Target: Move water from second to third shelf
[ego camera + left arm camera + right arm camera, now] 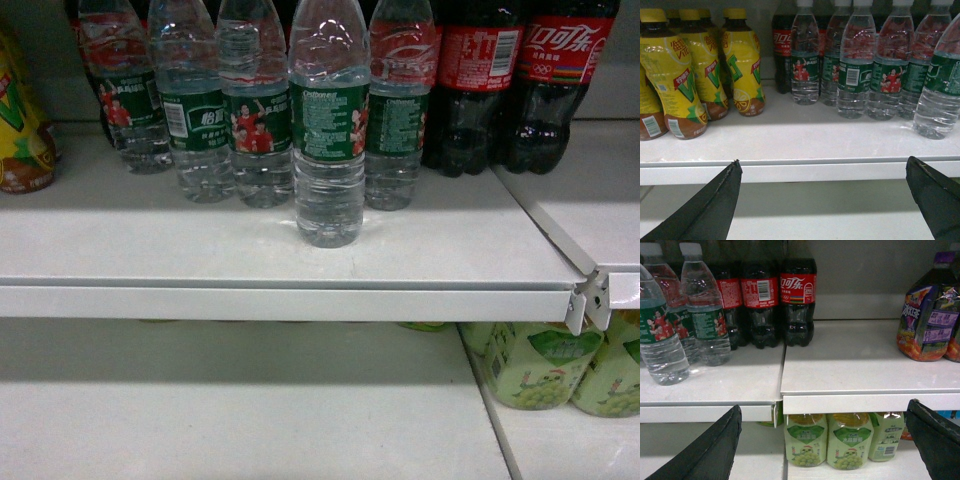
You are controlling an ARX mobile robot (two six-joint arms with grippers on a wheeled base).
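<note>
Shelf point(150, 250), white, bearing from left to right: yellow tea bottles point(742, 62), then a row of green-labelled water bottles, then dark cola bottles point(480, 70). Water point(328, 130) upright at the front of that row, nearest the shelf edge, untouched. Lower shelf point(200, 410) beneath, pale green bottles point(830, 440) at right. Left gripper point(822, 192) spread wide, holding nothing; right gripper point(822, 435) likewise spread, unladen.

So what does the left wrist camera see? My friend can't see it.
Water bottles with green labels stand in a row on a white shelf, right of yellow lemon tea bottles and a cola bottle. The left gripper's two black fingers are spread wide below.
</note>
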